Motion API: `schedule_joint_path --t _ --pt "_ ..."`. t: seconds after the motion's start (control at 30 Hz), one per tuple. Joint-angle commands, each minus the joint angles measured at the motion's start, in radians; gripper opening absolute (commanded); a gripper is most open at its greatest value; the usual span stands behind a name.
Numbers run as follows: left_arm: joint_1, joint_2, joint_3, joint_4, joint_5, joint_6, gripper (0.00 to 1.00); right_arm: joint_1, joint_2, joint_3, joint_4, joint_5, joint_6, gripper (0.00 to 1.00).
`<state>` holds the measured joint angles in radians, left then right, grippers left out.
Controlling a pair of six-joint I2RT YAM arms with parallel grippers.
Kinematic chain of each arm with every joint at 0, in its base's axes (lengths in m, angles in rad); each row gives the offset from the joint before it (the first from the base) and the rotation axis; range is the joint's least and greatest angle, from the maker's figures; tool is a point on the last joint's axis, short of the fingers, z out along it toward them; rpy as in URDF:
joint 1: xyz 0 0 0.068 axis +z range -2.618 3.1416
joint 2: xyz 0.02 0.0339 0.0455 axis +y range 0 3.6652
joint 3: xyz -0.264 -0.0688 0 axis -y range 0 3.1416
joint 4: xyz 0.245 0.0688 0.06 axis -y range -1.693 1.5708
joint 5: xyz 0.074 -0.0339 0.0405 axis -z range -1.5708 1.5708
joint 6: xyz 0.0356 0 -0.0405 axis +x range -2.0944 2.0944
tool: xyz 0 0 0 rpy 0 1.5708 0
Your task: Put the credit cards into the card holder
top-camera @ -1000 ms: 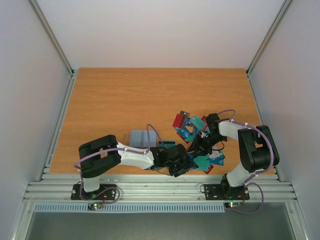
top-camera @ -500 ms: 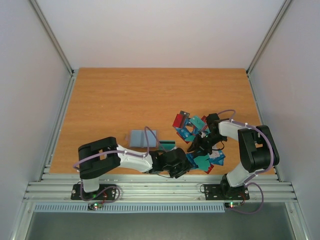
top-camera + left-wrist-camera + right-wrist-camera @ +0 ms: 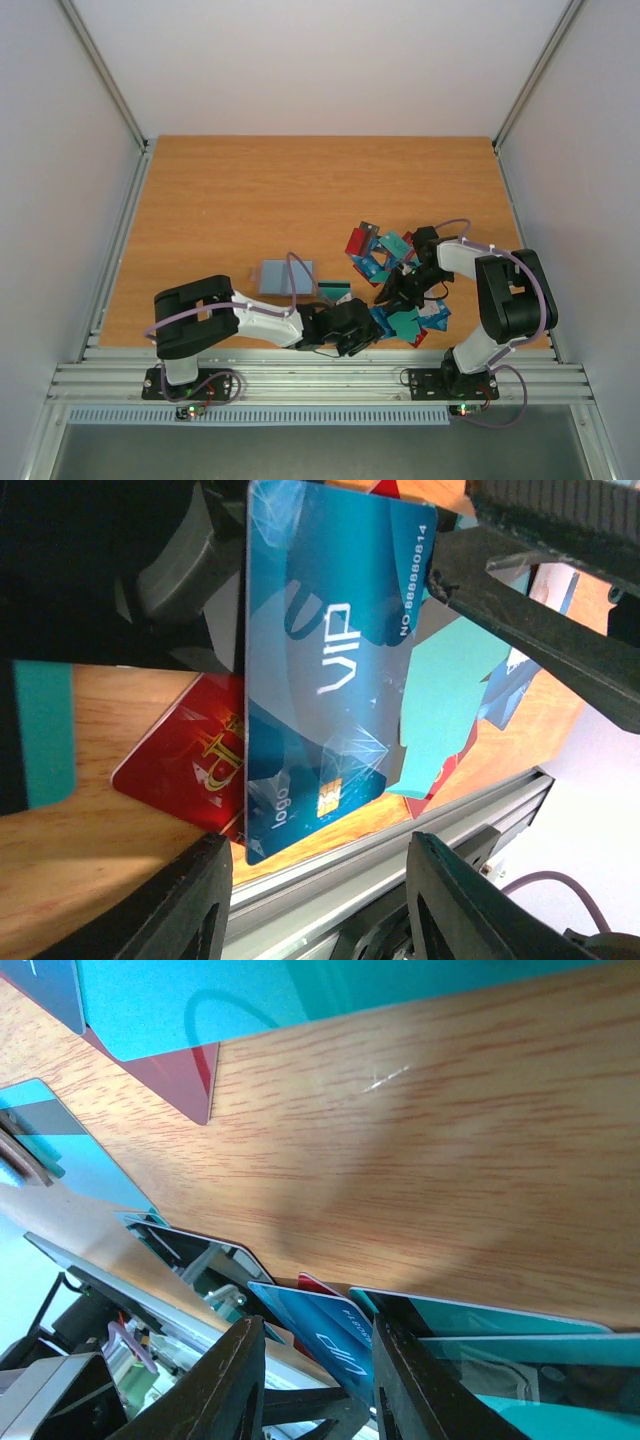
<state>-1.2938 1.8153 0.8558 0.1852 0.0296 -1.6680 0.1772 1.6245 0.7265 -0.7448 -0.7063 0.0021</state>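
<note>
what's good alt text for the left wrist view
A blue VIP card fills the centre between the left gripper's open fingers, the right gripper's finger at its top corner. Behind it are a teal card and a red card on the table.

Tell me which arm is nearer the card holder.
Left. The left arm lies just beside the card holder; the right arm sits farther right, over the credit cards.

VIP card (image 3: 330, 680) sits crosswise between the right gripper's (image 3: 315, 1325) jaws. Its other end pokes in between the left gripper's (image 3: 320, 845) jaws, touching neither. Under it on the table (image 3: 250, 190), a second card (image 3: 180, 765) lies toward the left-hand jaw and a third card (image 3: 450, 710) toward the right-hand one. The pile (image 3: 395, 245) lies all around the right jaws. Holder (image 3: 283, 276) lies flat back behind the left jaws, well apart from the pile.
</note>
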Motion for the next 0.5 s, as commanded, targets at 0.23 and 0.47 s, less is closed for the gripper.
schedule_joint_path --t 0.23,0.47 --pt "0.017 0.047 -0.042 0.272 -0.132 0.032 0.49 0.002 0.052 -0.038 0.011 0.149 -0.016 0.32" --pt "0.016 0.016 -0.048 0.287 -0.161 0.066 0.47 0.001 0.052 -0.038 0.01 0.149 -0.014 0.32"
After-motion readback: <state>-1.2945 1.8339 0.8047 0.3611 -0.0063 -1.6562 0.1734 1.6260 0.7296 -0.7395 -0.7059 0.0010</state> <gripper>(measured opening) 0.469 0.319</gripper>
